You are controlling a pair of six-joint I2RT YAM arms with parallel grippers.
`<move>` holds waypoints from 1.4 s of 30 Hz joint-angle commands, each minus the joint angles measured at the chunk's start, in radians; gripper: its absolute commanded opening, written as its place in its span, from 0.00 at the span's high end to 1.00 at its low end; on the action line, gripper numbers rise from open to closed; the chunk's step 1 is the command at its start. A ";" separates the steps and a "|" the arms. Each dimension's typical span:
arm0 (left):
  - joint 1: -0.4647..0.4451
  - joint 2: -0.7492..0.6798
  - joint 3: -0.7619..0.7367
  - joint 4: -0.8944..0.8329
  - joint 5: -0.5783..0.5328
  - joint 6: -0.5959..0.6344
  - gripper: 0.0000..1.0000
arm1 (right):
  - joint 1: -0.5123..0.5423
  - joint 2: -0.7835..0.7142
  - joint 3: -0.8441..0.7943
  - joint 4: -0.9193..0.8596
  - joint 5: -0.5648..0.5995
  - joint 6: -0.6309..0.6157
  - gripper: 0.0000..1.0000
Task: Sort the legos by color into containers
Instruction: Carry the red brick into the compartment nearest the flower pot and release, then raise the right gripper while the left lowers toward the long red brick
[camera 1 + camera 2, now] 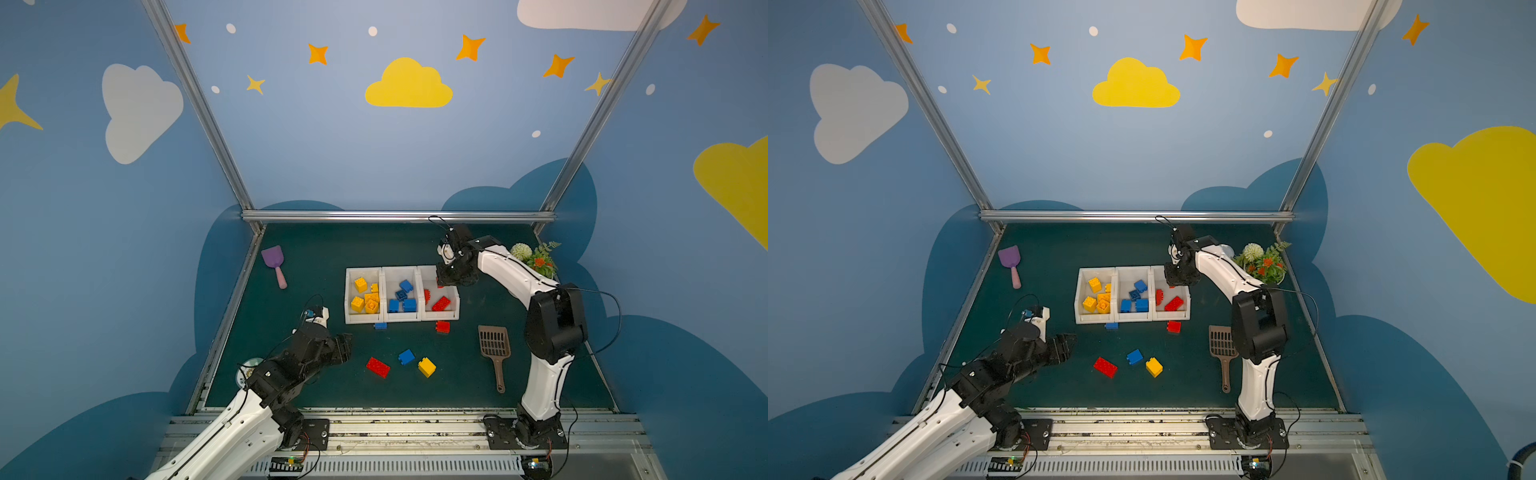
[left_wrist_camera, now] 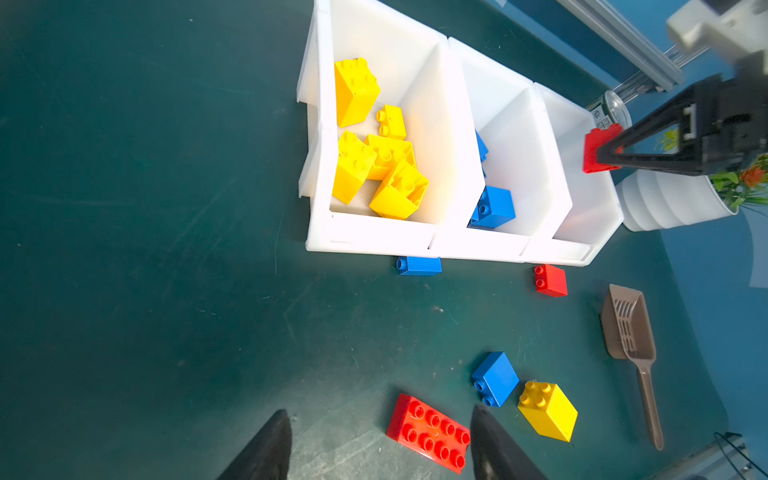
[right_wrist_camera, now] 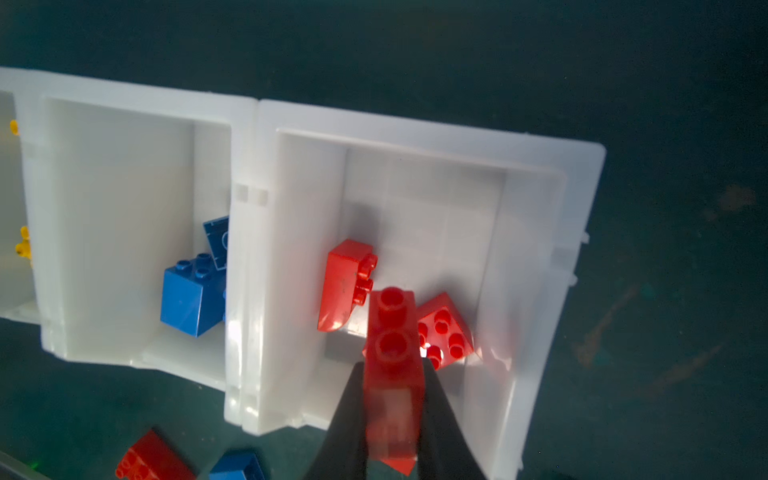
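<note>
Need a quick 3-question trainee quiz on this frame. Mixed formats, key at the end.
1. True or false: the right jaws are shut on a blue lego.
2. How many legos lie loose on the table?
3. The bin below the right jaws holds: A yellow legos, B blue legos, C red legos.
Key: 1 false, the held piece is a red lego; 2 five; 3 C.
</note>
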 commanded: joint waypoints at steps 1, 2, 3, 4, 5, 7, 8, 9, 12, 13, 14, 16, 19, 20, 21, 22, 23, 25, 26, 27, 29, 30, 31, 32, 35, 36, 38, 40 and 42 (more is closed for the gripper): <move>0.002 -0.007 -0.005 -0.014 0.006 -0.002 0.32 | -0.006 0.016 0.036 -0.034 -0.020 0.024 0.79; 0.002 -0.007 -0.005 -0.015 0.007 -0.002 0.32 | -0.006 0.013 0.030 -0.029 -0.025 0.026 0.75; 0.002 -0.005 -0.004 -0.014 0.008 0.000 0.32 | -0.006 0.008 0.023 -0.023 -0.028 0.030 0.70; 0.002 -0.004 -0.004 -0.013 0.008 0.000 0.32 | -0.006 0.001 0.018 -0.018 -0.029 0.031 0.66; 0.002 -0.004 -0.005 -0.013 0.008 0.001 0.32 | -0.006 -0.005 0.014 -0.015 -0.030 0.031 0.64; 0.002 0.000 -0.003 -0.012 0.008 0.006 0.32 | -0.007 -0.017 0.012 -0.017 -0.032 0.027 0.62; 0.002 0.003 -0.002 -0.012 0.010 0.007 0.32 | -0.007 -0.022 0.014 -0.019 -0.032 0.025 0.61; 0.001 0.005 -0.001 -0.012 0.010 0.010 0.32 | -0.008 -0.029 0.014 -0.022 -0.030 0.024 0.61; 0.002 0.013 0.005 -0.014 0.014 0.015 0.32 | -0.010 -0.048 0.006 -0.023 -0.035 0.020 0.60; 0.002 0.017 0.007 -0.013 0.015 0.015 0.32 | -0.011 -0.057 -0.002 -0.018 -0.038 0.022 0.60; 0.002 0.020 0.006 -0.012 0.017 0.016 0.32 | -0.011 -0.064 -0.008 -0.013 -0.041 0.022 0.60; 0.002 0.026 0.008 -0.012 0.024 0.020 0.32 | -0.011 -0.080 -0.018 -0.013 -0.047 0.025 0.60; 0.001 0.036 0.018 -0.016 0.035 0.030 0.32 | -0.010 -0.113 -0.032 -0.012 -0.062 0.028 0.60; 0.000 0.040 0.023 -0.023 0.039 0.035 0.32 | -0.010 -0.128 -0.040 -0.012 -0.069 0.028 0.60; -0.001 0.046 0.026 -0.028 0.043 0.040 0.32 | -0.009 -0.149 -0.055 -0.007 -0.079 0.027 0.60; -0.004 0.052 0.030 -0.033 0.046 0.044 0.32 | -0.008 -0.171 -0.074 -0.002 -0.086 0.029 0.60; -0.006 0.058 0.032 -0.040 0.048 0.049 0.32 | -0.005 -0.202 -0.104 0.011 -0.091 0.035 0.59; -0.016 0.073 0.035 -0.046 0.051 0.055 0.32 | 0.000 -0.263 -0.172 0.050 -0.106 0.047 0.59; -0.020 0.083 0.038 -0.043 0.056 0.058 0.32 | 0.002 -0.293 -0.201 0.061 -0.110 0.052 0.59; -0.030 0.094 0.042 -0.040 0.061 0.065 0.32 | 0.002 -0.320 -0.221 0.059 -0.109 0.058 0.59; -0.052 0.117 0.056 -0.042 0.062 0.080 0.32 | 0.004 -0.366 -0.245 0.032 -0.093 0.070 0.58; -0.065 0.130 0.065 -0.045 0.059 0.091 0.32 | 0.005 -0.394 -0.262 0.024 -0.084 0.077 0.58; -0.079 0.143 0.072 -0.049 0.055 0.100 0.32 | 0.007 -0.423 -0.284 0.024 -0.081 0.082 0.58; -0.097 0.161 0.079 -0.049 0.049 0.113 0.32 | 0.007 -0.458 -0.317 0.030 -0.078 0.089 0.58; -0.155 0.226 0.100 -0.050 0.027 0.173 0.30 | 0.009 -0.558 -0.418 0.054 -0.073 0.109 0.57; -0.175 0.256 0.114 -0.057 0.017 0.197 0.28 | 0.008 -0.587 -0.450 0.057 -0.072 0.119 0.57; -0.209 0.317 0.144 -0.073 0.004 0.227 0.26 | 0.010 -0.639 -0.497 0.055 -0.065 0.139 0.56; -0.242 0.372 0.167 -0.074 -0.002 0.249 0.23 | 0.009 -0.687 -0.549 0.066 -0.058 0.164 0.55; -0.273 0.426 0.184 -0.063 -0.009 0.270 0.21 | 0.009 -0.732 -0.605 0.092 -0.060 0.175 0.54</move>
